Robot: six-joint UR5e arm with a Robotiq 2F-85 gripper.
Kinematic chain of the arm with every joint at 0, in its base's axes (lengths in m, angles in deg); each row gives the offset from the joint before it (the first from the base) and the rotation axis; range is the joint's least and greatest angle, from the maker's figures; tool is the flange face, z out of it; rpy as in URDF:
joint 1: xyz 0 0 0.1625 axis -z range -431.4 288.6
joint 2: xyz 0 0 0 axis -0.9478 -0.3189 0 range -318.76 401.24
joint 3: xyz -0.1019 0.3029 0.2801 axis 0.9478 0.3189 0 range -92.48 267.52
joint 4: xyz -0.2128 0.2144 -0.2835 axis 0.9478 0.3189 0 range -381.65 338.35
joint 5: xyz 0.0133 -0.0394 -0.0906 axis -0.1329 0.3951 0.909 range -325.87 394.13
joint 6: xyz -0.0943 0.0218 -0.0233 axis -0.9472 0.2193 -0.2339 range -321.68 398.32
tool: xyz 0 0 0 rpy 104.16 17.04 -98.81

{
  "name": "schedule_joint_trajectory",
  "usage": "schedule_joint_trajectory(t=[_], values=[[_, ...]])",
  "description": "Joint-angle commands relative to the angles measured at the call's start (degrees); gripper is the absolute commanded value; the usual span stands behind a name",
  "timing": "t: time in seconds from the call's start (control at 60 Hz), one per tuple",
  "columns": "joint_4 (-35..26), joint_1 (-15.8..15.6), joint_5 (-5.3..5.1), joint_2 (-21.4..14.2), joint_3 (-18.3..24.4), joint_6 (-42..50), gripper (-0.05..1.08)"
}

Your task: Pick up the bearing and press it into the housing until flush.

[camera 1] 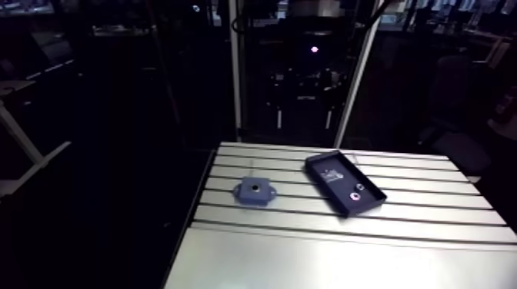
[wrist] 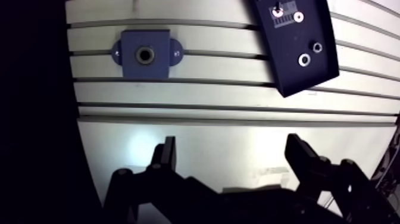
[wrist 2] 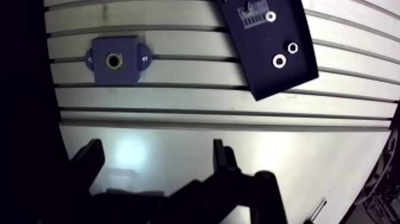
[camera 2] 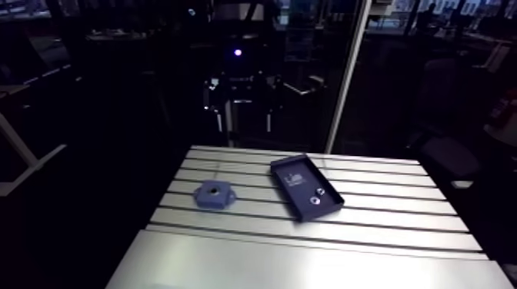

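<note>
The jaws stand wide apart and hold nothing, poised over the smooth, unslotted strip of the tabletop (wrist: 226, 143), where a pale patch of light falls between them. Everything the task needs lies ahead of them on the slotted part, well clear of both fingertips. The housing (wrist: 144, 55), a blue square block with a small ear on each of two opposite sides and a round bore in its middle, sits flat astride one slot, ahead of one jaw. Well apart from it, ahead of the other jaw, a dark shallow tray (wrist: 291, 77) lies at a slant across several slots. In the tray are three small rings: a bright ring (wrist: 304, 59) and a darker ring (wrist: 317, 46) just beside each other near the tray's end closest to the jaws, and a third ring (wrist: 299, 17) farther off, next to a pale printed label (wrist: 281, 13). Which of these is the bearing cannot be told, but none is between the jaws or touching them, and all rest on the tray floor. In the arm view the housing and tray show in the same relation, side by side and not touching.
</note>
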Motion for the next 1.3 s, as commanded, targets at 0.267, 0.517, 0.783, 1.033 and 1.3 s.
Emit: schedule_joint_trajectory(t=[0.267,0.517,0.783,1.033,1.3], values=[[-3.64,5.39,-0.83,-4.30,3.40,-4.59,0.01],[-3.20,4.96,-0.45,-4.40,3.32,-4.50,0.01],[-3.11,5.29,-0.81,-4.71,3.77,-4.57,0.01],[-3.55,5.13,-0.46,-5.63,4.38,-4.59,0.01],[-3.64,4.78,-0.37,-5.88,4.38,-4.59,0.01]])
